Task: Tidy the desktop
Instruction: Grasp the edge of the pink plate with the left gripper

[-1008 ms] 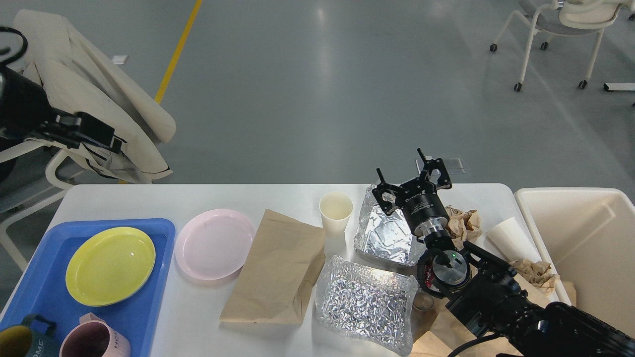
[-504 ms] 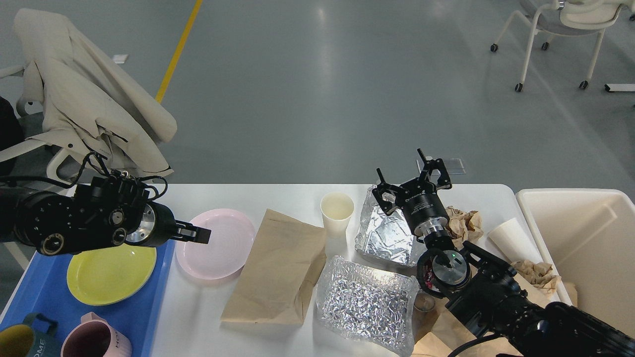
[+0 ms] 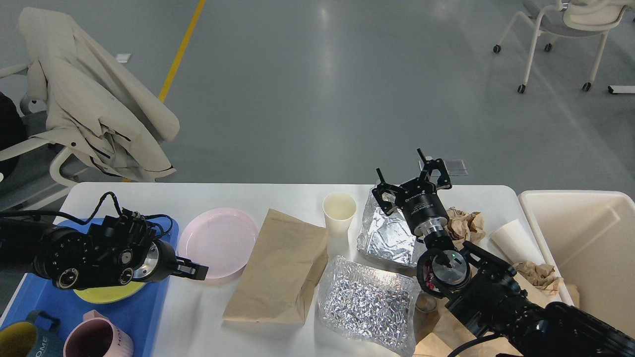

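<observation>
Head view, desk: the white desk point(image 3: 297, 196) fills the lower half of the view, and all the clutter lies on it.
Head view, left claw: the left claw point(image 3: 191, 269) points right, its fingertips at the near-left rim of the pink plate point(image 3: 218, 242); seen edge-on, so whether it is released or clenched I cannot tell.
Head view, key relation: the plate lies just right of and slightly beyond that claw; the blue tray point(image 3: 144, 312), already holding the yellow plate point(image 3: 101, 292), sits directly left of it, so the left arm is by far the nearer.
Head view, right claw: the right claw point(image 3: 414, 179) is spread, grasping nothing, raised above the far foil sheet point(image 3: 387, 233).
Head view, right-side clutter: crumpled paper point(image 3: 464, 223) and a tipped white cup point(image 3: 511, 240) lie between that claw and the cream bin point(image 3: 585, 238).
Head view, writing: "HOME" appears, partly cut off, on the pink mug point(image 3: 96, 339) and the dark mug point(image 3: 27, 339); the small white print on the right claw's wrist is too small to read.
</observation>
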